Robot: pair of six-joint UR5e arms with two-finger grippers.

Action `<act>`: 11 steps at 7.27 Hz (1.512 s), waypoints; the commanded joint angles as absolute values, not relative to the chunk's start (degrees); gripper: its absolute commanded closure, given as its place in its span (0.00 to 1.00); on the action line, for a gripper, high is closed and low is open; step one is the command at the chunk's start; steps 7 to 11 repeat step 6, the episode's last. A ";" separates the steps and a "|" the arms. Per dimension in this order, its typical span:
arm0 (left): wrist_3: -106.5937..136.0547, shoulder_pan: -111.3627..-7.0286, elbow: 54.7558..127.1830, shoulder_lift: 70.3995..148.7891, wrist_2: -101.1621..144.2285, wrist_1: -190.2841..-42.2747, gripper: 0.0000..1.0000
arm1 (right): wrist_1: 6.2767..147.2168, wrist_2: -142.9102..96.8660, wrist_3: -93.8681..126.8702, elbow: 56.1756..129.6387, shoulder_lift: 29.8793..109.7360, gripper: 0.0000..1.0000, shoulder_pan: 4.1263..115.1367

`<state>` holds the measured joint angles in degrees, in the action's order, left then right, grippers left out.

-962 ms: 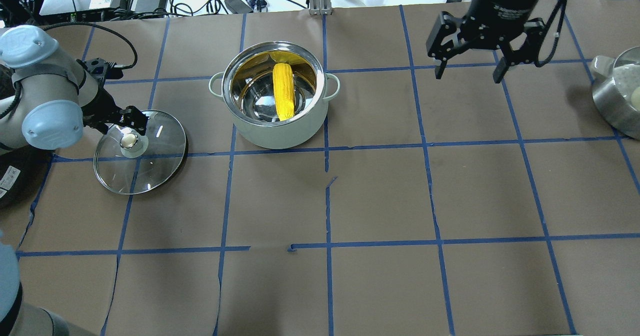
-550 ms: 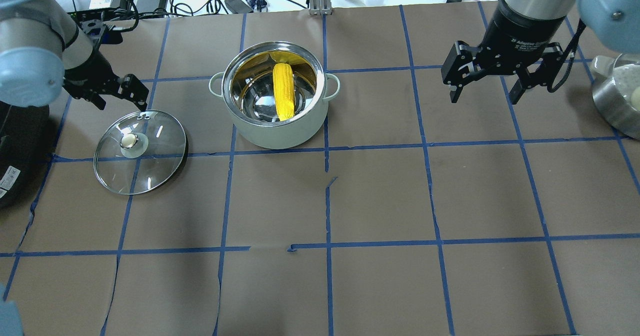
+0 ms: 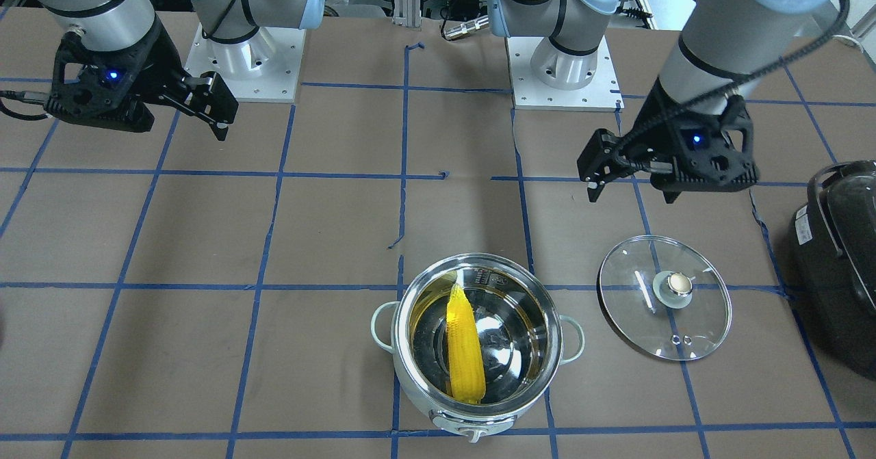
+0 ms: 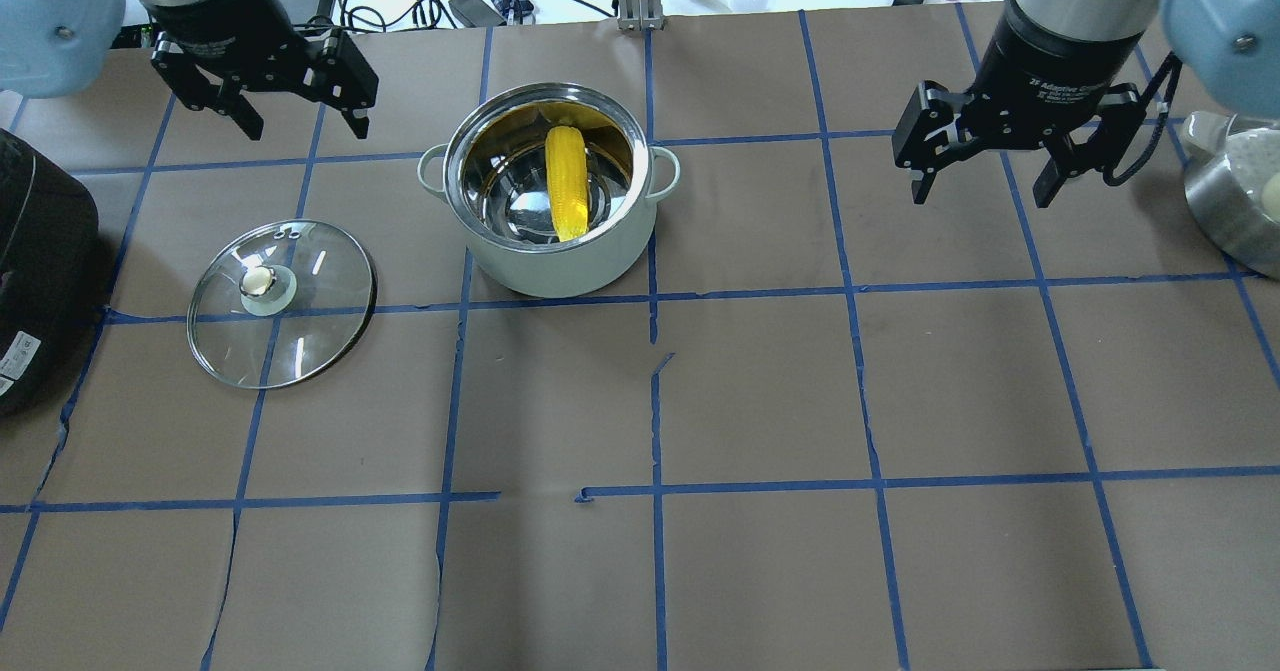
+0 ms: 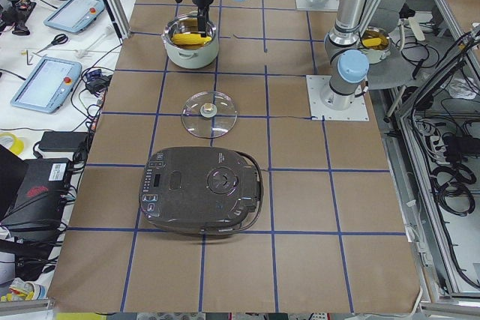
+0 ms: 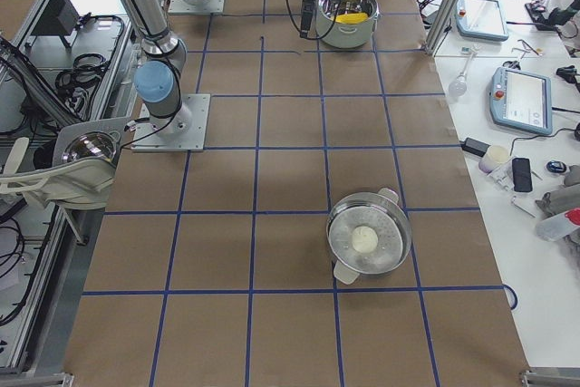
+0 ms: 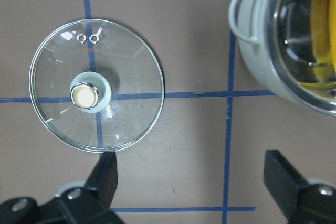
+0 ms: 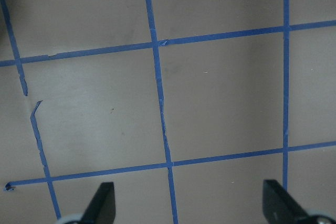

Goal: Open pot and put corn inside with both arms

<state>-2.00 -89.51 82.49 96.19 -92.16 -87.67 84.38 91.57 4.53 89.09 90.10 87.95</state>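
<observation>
Left hand is up off the worktop, fingers spread wide and nothing between them. Its wrist view looks straight down on the glass lid, which lies flat on the brown paper with the brass knob facing up, clear of both fingers. Right hand is raised too, spread just as wide and empty, with only blue tape lines beneath it.

The corn lies inside the pot, which stands uncovered between the two hands. It is off to the right of the left hand and well to the left of the right hand, and neither hand is near it. The lid sits on the worktop just left of the pot, not touching it.

The cob's long axis runs from the robot's side of the pot to the far side, nearly across the steel bowl. In the front-facing view the tapered tip points toward the arm bases and the blunt end toward the pot's control knob.

A black appliance sits at the left edge of the worktop and a steel steamer at the right edge.
</observation>
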 commanded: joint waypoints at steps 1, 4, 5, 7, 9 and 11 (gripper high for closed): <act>1.14 -94.39 82.78 93.09 -93.43 -91.32 0.00 | 86.38 92.19 4.66 88.95 89.83 0.00 87.98; 1.32 -94.13 85.86 90.45 -91.51 -91.06 0.00 | 86.40 91.94 4.57 89.03 89.82 0.00 87.89; 1.23 -93.96 85.87 90.44 -90.89 -90.97 0.00 | 86.40 92.02 4.57 89.03 89.82 0.00 87.98; 1.14 -93.69 85.87 90.35 -90.97 -90.71 0.00 | 86.40 92.02 4.57 89.03 89.82 0.00 87.89; 1.14 -93.69 85.87 90.35 -90.97 -90.71 0.00 | 86.40 92.02 4.57 89.03 89.82 0.00 87.89; 1.14 -93.69 85.87 90.35 -90.97 -90.71 0.00 | 86.40 92.02 4.57 89.03 89.82 0.00 87.89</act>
